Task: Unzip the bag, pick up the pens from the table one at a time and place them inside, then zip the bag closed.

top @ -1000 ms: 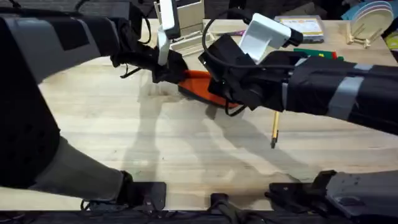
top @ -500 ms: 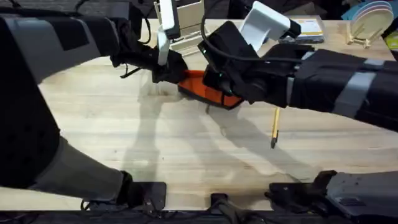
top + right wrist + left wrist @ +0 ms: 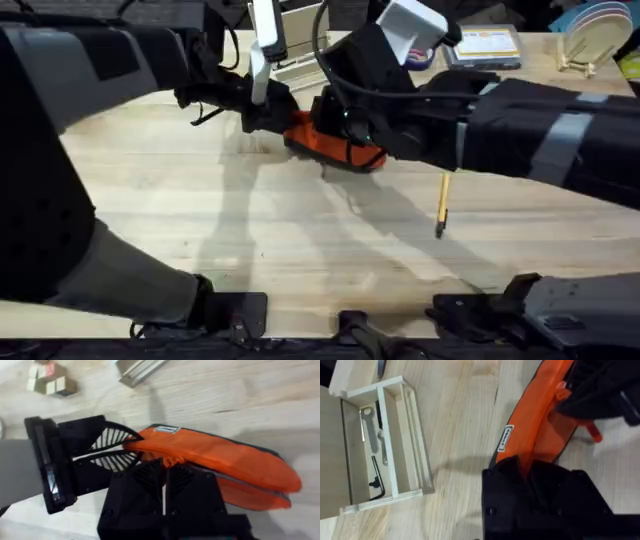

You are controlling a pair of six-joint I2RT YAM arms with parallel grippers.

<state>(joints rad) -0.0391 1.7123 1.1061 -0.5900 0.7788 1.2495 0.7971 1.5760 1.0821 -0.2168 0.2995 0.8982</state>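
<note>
We are seeing the bag (image 3: 335,145) mostly covered by both arms overhead; its zipper pull is hiding under the right gripper (image 3: 165,467), whose fingertips are too buried to judge.

We are looking at the table (image 3: 250,240), its pale planks below the orange bag (image 3: 335,145) held up toward the far middle. A tan pen (image 3: 442,203) is lying apart on our right, and a small wooden tool tray (image 3: 380,445) is sitting beyond the bag.

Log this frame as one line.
phase: zipper | left hand: shut on bag end | right hand: shut at zipper | pen: on table
</note>
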